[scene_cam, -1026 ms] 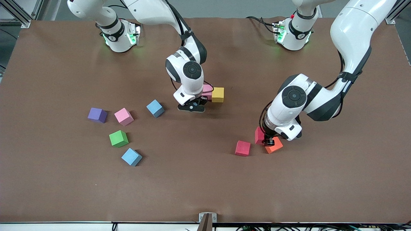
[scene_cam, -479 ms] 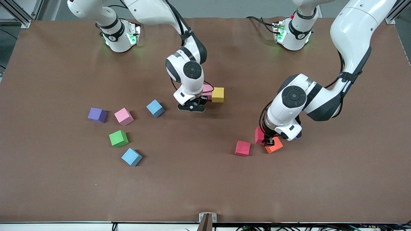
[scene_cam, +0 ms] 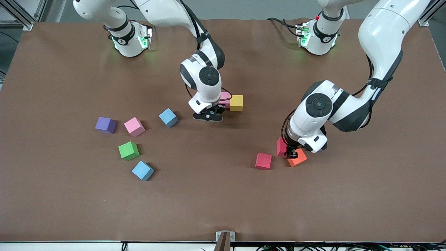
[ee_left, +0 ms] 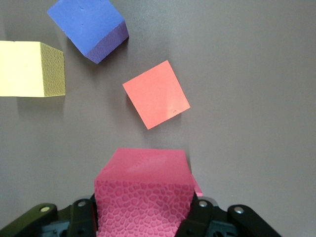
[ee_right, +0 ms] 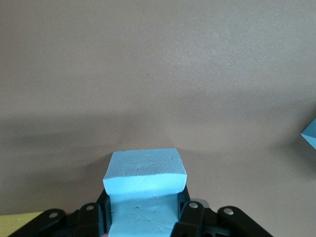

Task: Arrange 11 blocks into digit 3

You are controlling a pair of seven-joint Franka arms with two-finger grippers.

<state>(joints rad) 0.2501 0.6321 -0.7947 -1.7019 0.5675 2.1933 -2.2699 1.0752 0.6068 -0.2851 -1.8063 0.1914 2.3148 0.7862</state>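
The right tool (scene_cam: 208, 116) is hanging low over the middle of the counter (scene_cam: 223, 202), clenched on a light blue block (ee_right: 144, 190) that shows only in its wrist view, pinched between its black fingers (ee_right: 192, 215). It is holding this cube just beside a pink block (scene_cam: 225, 98) and a yellow block (scene_cam: 236, 103), which are sitting touching each other, probably because those two are the start of a bar of the digit 3 and the blue cube is meant to join them. The left tool (scene_cam: 292, 152) is working toward the left arm's end of the counter, gripping a red block (ee_left: 143, 195) low between its jaws, with an orange block (scene_cam: 297, 157) lying just beside it and a second red block (scene_cam: 263, 161) a little apart, apparently to gather that block for the figure. Most of the remaining pieces are lying scattered toward the right arm's end: a purple block (scene_cam: 105, 124), another pink block (scene_cam: 134, 126), a green block (scene_cam: 128, 150) and two more light blue blocks (scene_cam: 168, 117), all well apart from the started row. The cubes are looking like matte foam, same-sized and sharp-edged; the held red one is showing a pebbled, cell-like face, while its top is smoother. The counter is wearing a plain brown, faintly grained covering.
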